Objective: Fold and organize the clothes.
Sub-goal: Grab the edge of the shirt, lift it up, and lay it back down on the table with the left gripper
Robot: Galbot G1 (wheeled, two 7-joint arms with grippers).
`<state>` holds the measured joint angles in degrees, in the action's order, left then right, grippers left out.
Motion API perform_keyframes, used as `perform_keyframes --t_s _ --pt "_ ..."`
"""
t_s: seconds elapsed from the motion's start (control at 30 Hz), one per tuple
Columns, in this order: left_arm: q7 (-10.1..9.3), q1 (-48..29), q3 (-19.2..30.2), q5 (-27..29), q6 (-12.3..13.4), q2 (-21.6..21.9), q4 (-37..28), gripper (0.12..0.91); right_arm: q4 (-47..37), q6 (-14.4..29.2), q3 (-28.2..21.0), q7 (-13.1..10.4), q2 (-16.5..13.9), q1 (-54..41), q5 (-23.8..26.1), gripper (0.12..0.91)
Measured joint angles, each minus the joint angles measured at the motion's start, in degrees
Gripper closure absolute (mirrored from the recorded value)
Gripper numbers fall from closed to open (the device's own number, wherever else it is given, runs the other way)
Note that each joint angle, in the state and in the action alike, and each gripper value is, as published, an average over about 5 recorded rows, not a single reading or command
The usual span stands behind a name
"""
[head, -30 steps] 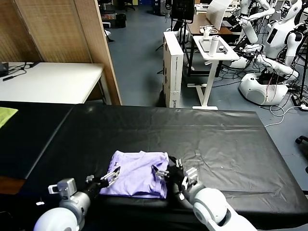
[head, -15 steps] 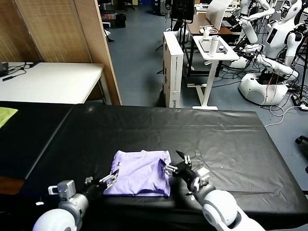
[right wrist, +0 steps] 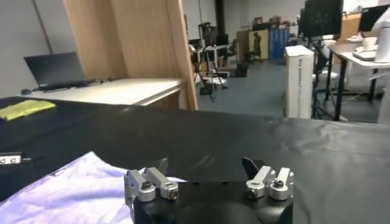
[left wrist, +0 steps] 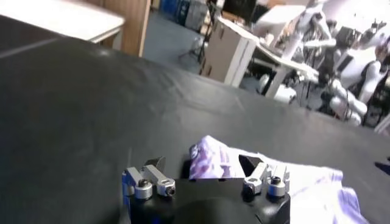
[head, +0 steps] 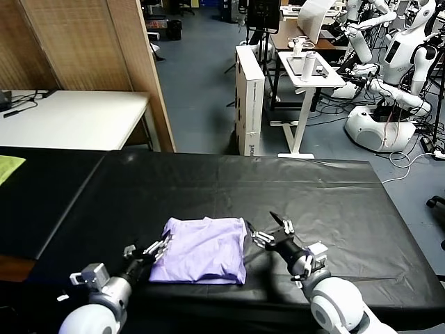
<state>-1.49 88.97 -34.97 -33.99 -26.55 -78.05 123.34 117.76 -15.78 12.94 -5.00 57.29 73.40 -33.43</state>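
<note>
Head view: the lavender T-shirt lies folded into a compact rectangle on the black table, near the front edge and between the two arms. The left gripper sits at the shirt's left edge, fingers spread and holding nothing. The right gripper stands just off the shirt's right edge, clear of the fabric, its fingers likewise spread and empty.

Left wrist view: shows what the head view cannot, the near corner of the T-shirt bunched in small wrinkles directly ahead of the left gripper, lying between the two parted fingertips without being pinched. The rest of the fabric runs off behind one finger mount.

Right wrist view: the right gripper points over bare black table, with the T-shirt off to one side, beside one finger mount rather than between the tips. Only this view shows the laptop on the white table; the yellow-green cloth lies at the far side of the black surface.

Surroundings, head view: wooden partition, upright white carton, small white stand, and other white robots beyond. Nothing lies on the black surface between the grippers and the shirt.
</note>
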Motion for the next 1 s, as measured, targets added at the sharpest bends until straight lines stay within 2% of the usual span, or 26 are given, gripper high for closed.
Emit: perform_keyframes --t_s 0.2,0.57,1.0 --pt "1.62 0.4 0.4 1.2 2.9 -2.0 -1.5 0.123 0.1 0.1 0.8 0.0 -0.2 0.3 -0.3 0.118" --pt "3.04 0.9 0.5 0.9 5.3 -4.0 -4.0 0.123 0.6 0.1 1.5 0.1 -0.8 1.6 -0.3 0.118" --pt "3.44 0.9 0.3 -5.2 5.8 -5.5 -5.9 0.125 1.1 0.1 1.6 0.1 -1.3 2.2 -0.2 0.118"
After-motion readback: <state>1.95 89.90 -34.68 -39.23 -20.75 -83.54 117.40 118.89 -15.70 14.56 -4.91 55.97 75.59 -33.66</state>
